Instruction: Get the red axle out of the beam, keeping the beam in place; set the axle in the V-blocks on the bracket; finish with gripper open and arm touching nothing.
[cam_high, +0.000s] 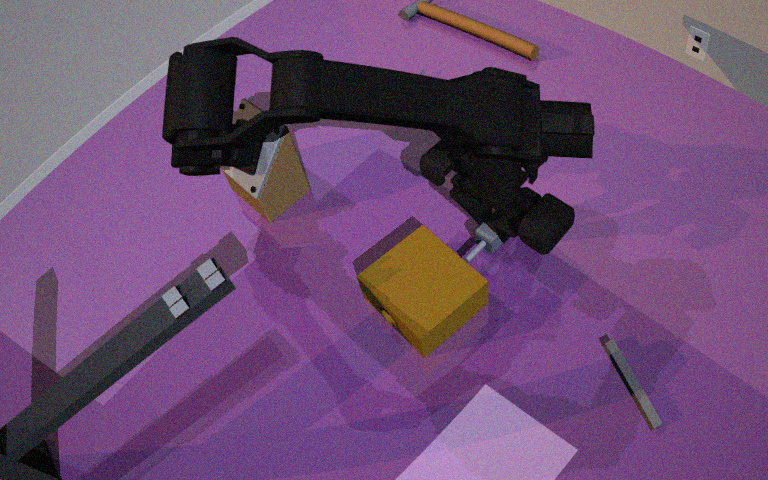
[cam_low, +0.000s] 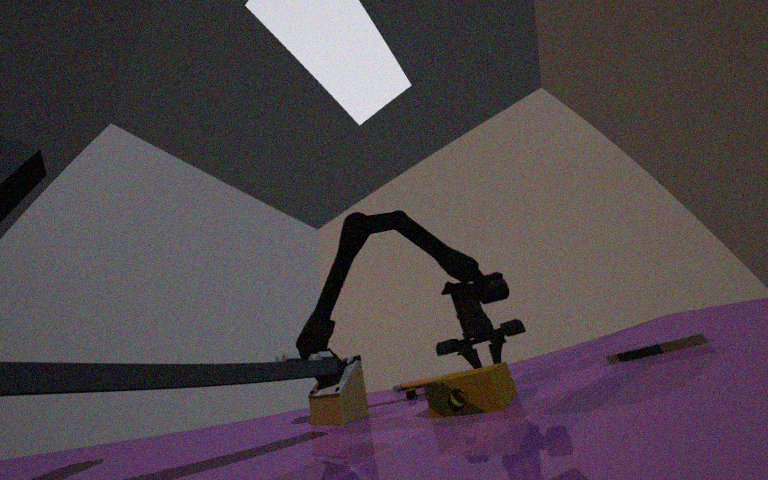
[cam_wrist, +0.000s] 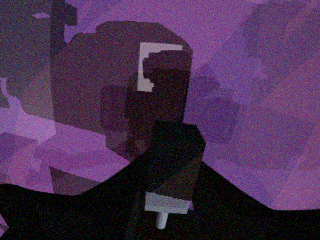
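Observation:
The yellow beam (cam_high: 424, 283) (cam_low: 481, 390) is a block with a round hole in its near side. No red axle is plainly visible; the hole is too dark to tell what is inside. My gripper (cam_high: 488, 236) (cam_low: 487, 362) is shut on a light grey block with a thin pin (cam_high: 476, 250) (cam_wrist: 161, 220), just behind the beam. The pin points toward the beam's far side; I cannot tell if it touches or enters it. The fingertips are partly hidden behind the beam in the exterior view. The bracket (cam_high: 118, 353) (cam_low: 169, 378) carries light V-blocks (cam_high: 210, 274) near its end.
A wedge-shaped stand (cam_high: 291, 175) (cam_low: 355, 390) is under the arm's base, close to the bracket's end. A hammer (cam_high: 481, 31) lies at the back. A slim grey and tan bar (cam_high: 634, 384) (cam_low: 679, 342) lies to the right. A pale square (cam_high: 492, 435) shows at the front.

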